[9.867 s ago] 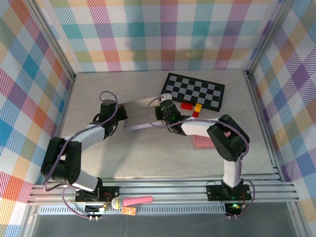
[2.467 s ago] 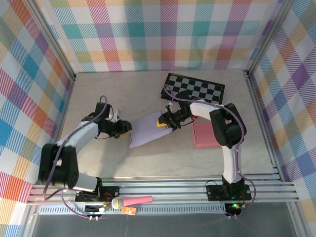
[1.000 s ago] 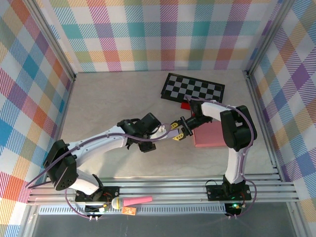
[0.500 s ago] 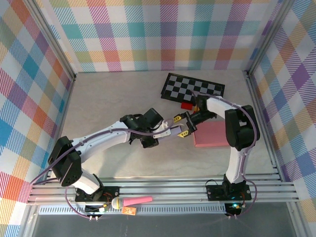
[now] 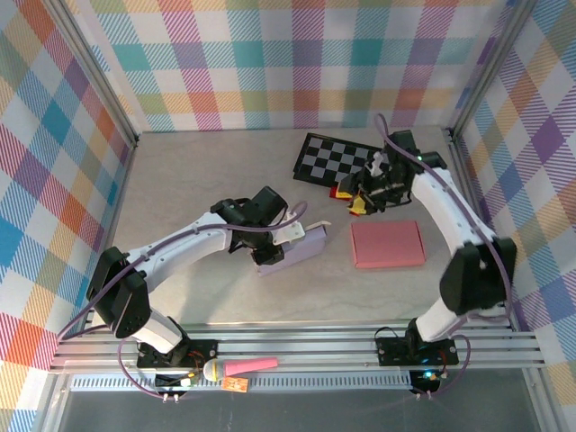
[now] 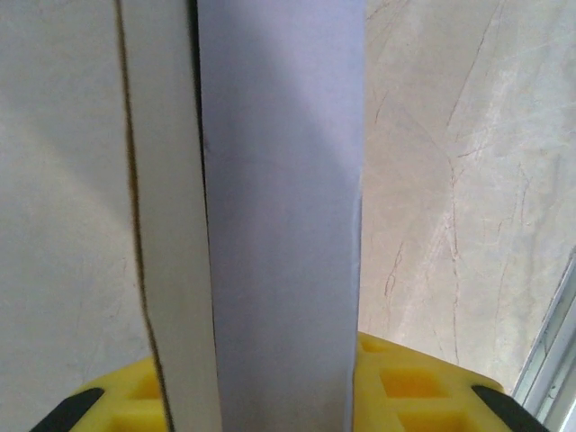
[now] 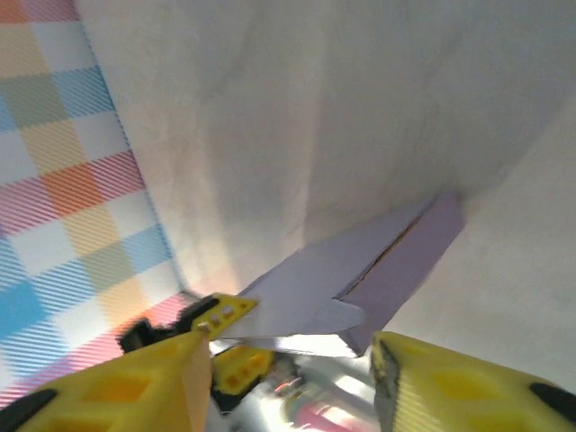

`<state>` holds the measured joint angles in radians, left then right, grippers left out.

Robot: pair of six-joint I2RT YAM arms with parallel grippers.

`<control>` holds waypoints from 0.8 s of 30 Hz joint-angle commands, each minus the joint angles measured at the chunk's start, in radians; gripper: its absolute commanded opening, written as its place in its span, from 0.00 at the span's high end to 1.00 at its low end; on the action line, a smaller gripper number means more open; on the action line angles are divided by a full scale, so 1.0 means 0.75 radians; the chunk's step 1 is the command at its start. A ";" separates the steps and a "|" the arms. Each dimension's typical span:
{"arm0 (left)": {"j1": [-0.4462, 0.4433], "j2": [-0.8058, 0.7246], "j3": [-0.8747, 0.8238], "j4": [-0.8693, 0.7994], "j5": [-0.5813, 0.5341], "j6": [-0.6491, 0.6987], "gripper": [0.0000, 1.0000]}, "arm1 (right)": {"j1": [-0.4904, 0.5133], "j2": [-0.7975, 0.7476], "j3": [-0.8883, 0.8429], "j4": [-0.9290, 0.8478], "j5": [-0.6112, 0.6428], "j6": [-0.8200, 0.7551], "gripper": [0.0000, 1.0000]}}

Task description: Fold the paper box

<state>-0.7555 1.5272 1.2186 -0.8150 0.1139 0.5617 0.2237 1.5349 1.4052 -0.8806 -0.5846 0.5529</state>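
Observation:
The lavender paper box point(image 5: 304, 247) lies partly folded at the table's middle, one flap sticking out toward the right. My left gripper point(image 5: 284, 241) is shut on its near-left edge. In the left wrist view the box's panel point(image 6: 279, 225) runs up between the yellow fingers point(image 6: 414, 387). My right gripper point(image 5: 362, 196) hovers at the back right, well away from the box, open with nothing between its fingers point(image 7: 468, 387). From the right wrist view the paper box point(image 7: 360, 270) sits at a distance, with the left gripper's yellow fingertips at its end.
A flat pink box point(image 5: 387, 244) lies right of the paper box. A checkerboard point(image 5: 346, 160) sits at the back, with red and yellow blocks point(image 5: 340, 192) by its front edge under my right gripper. Plaid walls enclose the table.
My right gripper let go of the box and pulled back right, over the blocks. My left gripper closed on the box, which has shifted slightly right.

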 commanded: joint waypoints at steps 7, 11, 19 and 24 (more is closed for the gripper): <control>0.019 0.021 0.036 -0.054 0.088 -0.016 0.76 | 0.104 -0.082 -0.121 0.093 0.051 -0.892 0.54; 0.023 0.037 0.047 -0.060 0.093 -0.015 0.76 | 0.196 -0.004 -0.066 0.051 0.084 -0.973 0.47; 0.042 0.053 0.054 -0.060 0.108 -0.017 0.76 | 0.246 0.040 -0.047 0.021 0.109 -1.037 0.42; 0.046 0.066 0.060 -0.062 0.116 -0.017 0.76 | 0.257 0.056 -0.067 0.021 0.178 -1.050 0.42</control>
<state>-0.7307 1.5528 1.2438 -0.8371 0.1650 0.5606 0.4129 1.5734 1.3392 -0.8433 -0.4713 -0.1905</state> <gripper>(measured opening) 0.282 0.577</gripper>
